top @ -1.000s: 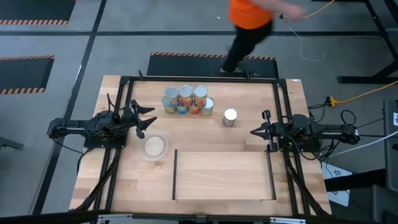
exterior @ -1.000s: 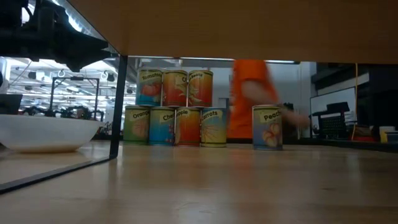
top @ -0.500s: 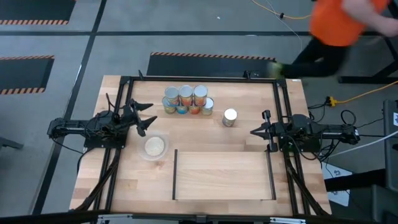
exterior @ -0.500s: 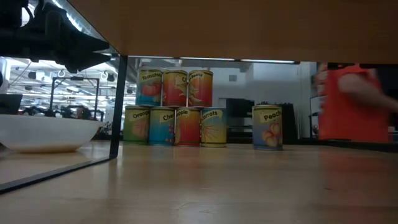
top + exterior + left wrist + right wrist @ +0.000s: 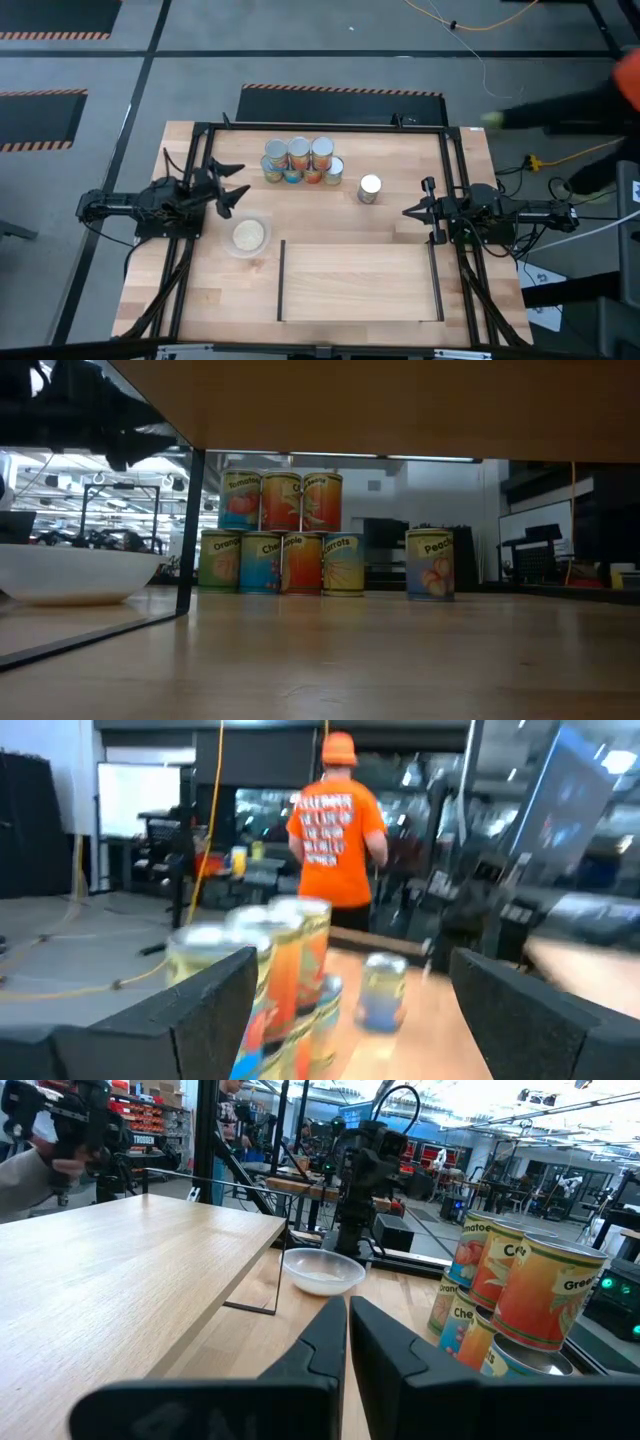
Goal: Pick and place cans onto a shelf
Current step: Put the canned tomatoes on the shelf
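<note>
Your left gripper (image 5: 226, 187) sat over the table's left side with its fingers spread wide, nothing between them, pointed toward the stack of cans (image 5: 298, 160). In your left wrist view the left one of those two dark fingers (image 5: 205, 1010) partly hid the stack (image 5: 270, 982), and a person in an orange shirt (image 5: 335, 838) stood in the room beyond the table, back turned.

The cans stood upright, long axes vertical and shiny tops up, grouped near the table's far edge. From the low view you had four on the table (image 5: 280, 563) in a row with three more stacked on top of them (image 5: 281, 501), labels facing the camera. One single can (image 5: 370, 188) stood apart to the right of the group, also upright; its label read as peaches in the low view (image 5: 430, 564).

The shelf (image 5: 360, 282) stood raised over the near half of the table, its long axis running left to right, a thin black bar at each short end, with no can on it. The clear dish (image 5: 247, 236) rested just off its left end, near your left gripper.

Your right gripper (image 5: 412, 211) waited at the table's right side, near the shelf's right bar, its fingers (image 5: 320, 1342) nearly together with only a thin slit between them, holding nothing.
</note>
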Tool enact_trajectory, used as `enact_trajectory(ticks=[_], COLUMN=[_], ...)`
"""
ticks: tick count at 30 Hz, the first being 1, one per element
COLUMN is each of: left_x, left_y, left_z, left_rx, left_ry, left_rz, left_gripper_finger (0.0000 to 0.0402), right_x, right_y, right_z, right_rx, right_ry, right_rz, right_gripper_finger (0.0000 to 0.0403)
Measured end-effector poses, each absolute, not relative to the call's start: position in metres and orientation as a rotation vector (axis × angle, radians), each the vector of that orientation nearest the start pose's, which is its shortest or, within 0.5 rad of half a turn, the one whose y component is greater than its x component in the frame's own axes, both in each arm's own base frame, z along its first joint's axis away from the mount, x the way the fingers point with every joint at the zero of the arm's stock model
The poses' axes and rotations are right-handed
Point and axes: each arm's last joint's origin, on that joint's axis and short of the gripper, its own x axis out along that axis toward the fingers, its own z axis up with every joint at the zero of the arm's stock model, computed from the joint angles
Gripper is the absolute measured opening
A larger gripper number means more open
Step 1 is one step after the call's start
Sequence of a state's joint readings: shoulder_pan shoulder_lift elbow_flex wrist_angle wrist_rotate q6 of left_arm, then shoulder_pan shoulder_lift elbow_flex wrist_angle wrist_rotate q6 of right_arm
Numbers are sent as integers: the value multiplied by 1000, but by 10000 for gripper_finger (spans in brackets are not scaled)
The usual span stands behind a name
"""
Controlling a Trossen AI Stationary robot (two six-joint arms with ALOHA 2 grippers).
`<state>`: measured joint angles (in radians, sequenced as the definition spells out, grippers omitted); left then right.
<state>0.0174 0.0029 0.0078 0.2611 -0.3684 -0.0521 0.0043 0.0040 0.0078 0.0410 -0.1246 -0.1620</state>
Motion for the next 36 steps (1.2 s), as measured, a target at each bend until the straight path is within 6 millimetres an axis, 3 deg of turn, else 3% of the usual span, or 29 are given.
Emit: enact_trajectory(ticks=[7,17,29,36], left_x=[90,100,146,173], left_y=[11,11,14,23], left_z=[203,235,296,317], left_rx=[-110,-68,58,91], left_ry=[-394,-344,-102,67], left_rz=[330,338,431,513], left_gripper_finger=[314,313,287,270], right_x=[97,97,97,97], right_y=[4,4,4,4], right_z=[170,170,170,170], right_rx=[-164,-165,-165,-165], right_ry=[-56,-56,-56,-56], right_rz=[125,124,124,124], right_gripper_finger=[23,23,23,23])
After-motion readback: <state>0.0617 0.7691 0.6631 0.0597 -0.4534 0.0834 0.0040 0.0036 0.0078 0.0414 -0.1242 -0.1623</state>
